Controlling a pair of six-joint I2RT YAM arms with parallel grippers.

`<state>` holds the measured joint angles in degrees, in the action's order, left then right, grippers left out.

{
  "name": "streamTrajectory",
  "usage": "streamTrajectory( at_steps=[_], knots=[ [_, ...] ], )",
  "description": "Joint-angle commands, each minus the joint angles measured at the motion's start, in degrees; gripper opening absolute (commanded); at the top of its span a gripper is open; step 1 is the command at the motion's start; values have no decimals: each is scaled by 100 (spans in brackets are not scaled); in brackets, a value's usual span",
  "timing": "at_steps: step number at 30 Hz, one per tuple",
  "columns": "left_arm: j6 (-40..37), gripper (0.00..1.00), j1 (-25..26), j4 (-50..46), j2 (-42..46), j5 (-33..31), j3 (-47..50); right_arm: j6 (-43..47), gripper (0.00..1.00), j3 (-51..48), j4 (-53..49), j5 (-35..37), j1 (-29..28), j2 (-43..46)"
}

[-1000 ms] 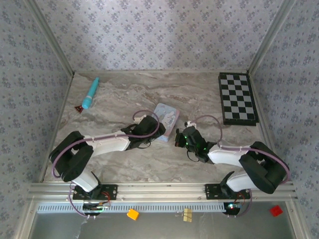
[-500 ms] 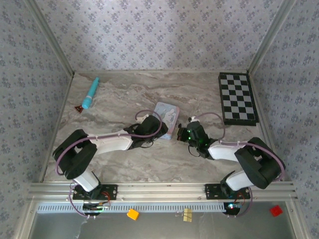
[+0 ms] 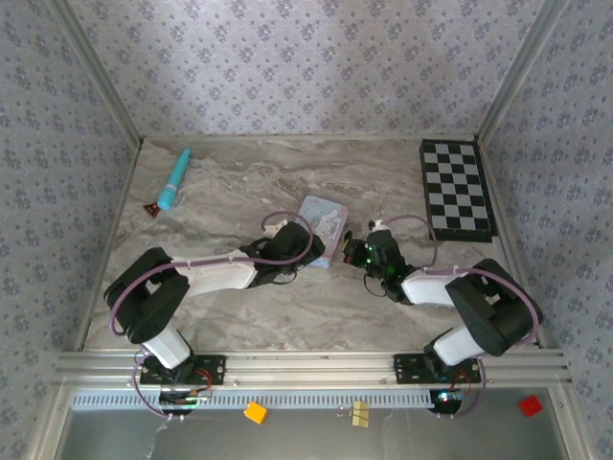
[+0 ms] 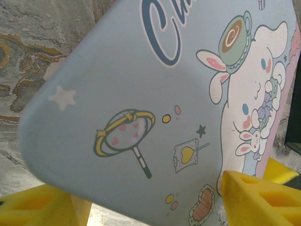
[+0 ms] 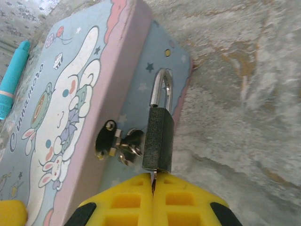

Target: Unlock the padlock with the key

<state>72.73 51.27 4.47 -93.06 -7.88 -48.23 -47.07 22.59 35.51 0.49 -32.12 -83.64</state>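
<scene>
Over the last second your right gripper point(image 5: 153, 188) swung from about five o'clock of the tin point(image 3: 321, 230) up to its three o'clock edge. Its jaws were pressed together, pinching the key point(image 5: 154, 179), whose tip sat in the padlock point(image 5: 158, 141), already off the tin's latch. Your left gripper point(image 4: 141, 207) kept its jaws spread around the tin; the padlock probably needed putting down next.

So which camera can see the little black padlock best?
The right wrist view: the padlock shows big and sharp beside the tin, silver loop up. From the top view it's a tiny dark speck. The left wrist view gives just the tin's lid.
</scene>
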Motion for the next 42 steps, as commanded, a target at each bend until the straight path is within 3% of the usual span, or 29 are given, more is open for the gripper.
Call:
streamTrajectory(
  at_steps=[1,5,8,14,21,26,32,35,38,42],
  knots=[
    [-167,70,-119,-862,-134,75,187,231,0,-234,-129,48,132,496],
    [-370,70,-372,-900,-188,48,65,610,0,-303,-942,65,337,1149],
    [-609,70,-585,-927,-300,63,-95,1229,0,12,-2235,252,447,1526],
    [-1304,70,-1023,-1243,-661,140,-670,2093,0,478,-3797,564,573,1874],
    [-2621,69,-1641,-1894,-887,-156,-1529,2433,0,906,-4796,713,519,1881],
    [-3338,69,-1984,-2445,-1025,-438,-2195,2613,0,1055,-5091,1233,241,1838],
    [-3295,82,-1714,-2092,354,-1001,-1196,2721,0,1287,-5396,1845,-201,1584],
    [-3127,88,-1362,-938,1426,-1067,87,2709,0,1424,-5603,2132,-441,1412],
    [-3161,93,-936,41,2233,-1535,1250,2729,0,1540,-5657,2182,-588,1157],
    [-3172,96,-820,707,2894,-1862,2200,2637,0,1912,-5971,2496,-870,630]
  ],
)
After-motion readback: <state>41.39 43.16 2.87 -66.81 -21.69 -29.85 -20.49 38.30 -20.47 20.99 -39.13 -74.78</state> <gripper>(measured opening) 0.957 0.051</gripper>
